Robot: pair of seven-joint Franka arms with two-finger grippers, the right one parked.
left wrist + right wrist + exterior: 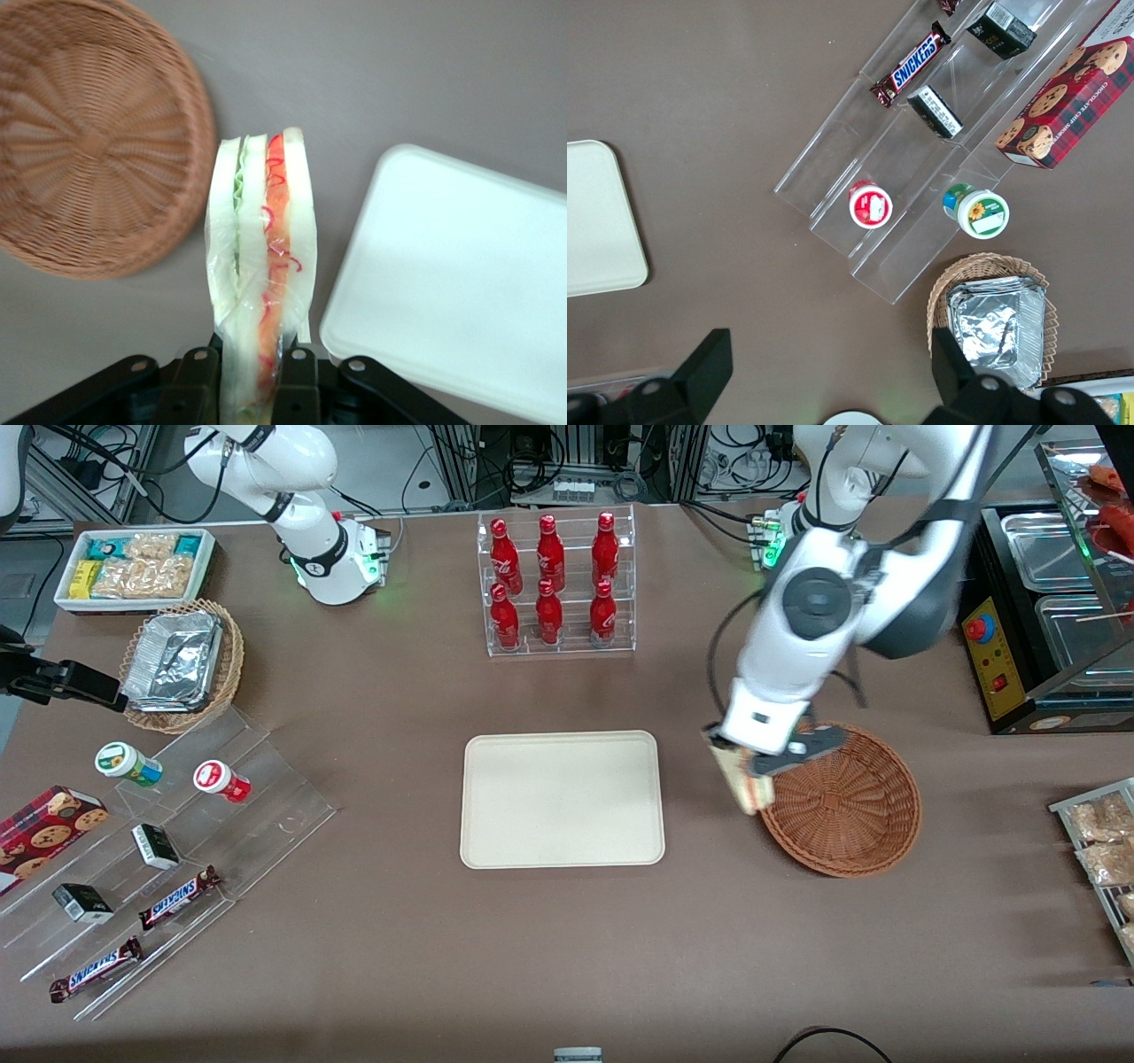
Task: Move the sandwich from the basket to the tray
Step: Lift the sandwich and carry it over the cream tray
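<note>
My left gripper (749, 760) hangs above the table at the rim of the reddish-brown wicker basket (846, 802), on the side toward the tray. Its fingers (299, 385) are shut on the sandwich (263, 257), a wrapped wedge of pale bread with red and green filling. In the front view the sandwich (742, 779) dangles below the gripper, between basket and tray. The basket (89, 133) holds nothing. The cream tray (562, 799) lies flat mid-table with nothing on it, and its rounded corner (461, 274) shows in the wrist view beside the sandwich.
A clear rack of red bottles (555, 584) stands farther from the camera than the tray. Toward the parked arm's end are a tan basket of foil containers (182, 664), a white snack box (135, 567) and acrylic steps with snacks (159, 850). A metal rack of snack packets (1103, 841) sits at the working arm's end.
</note>
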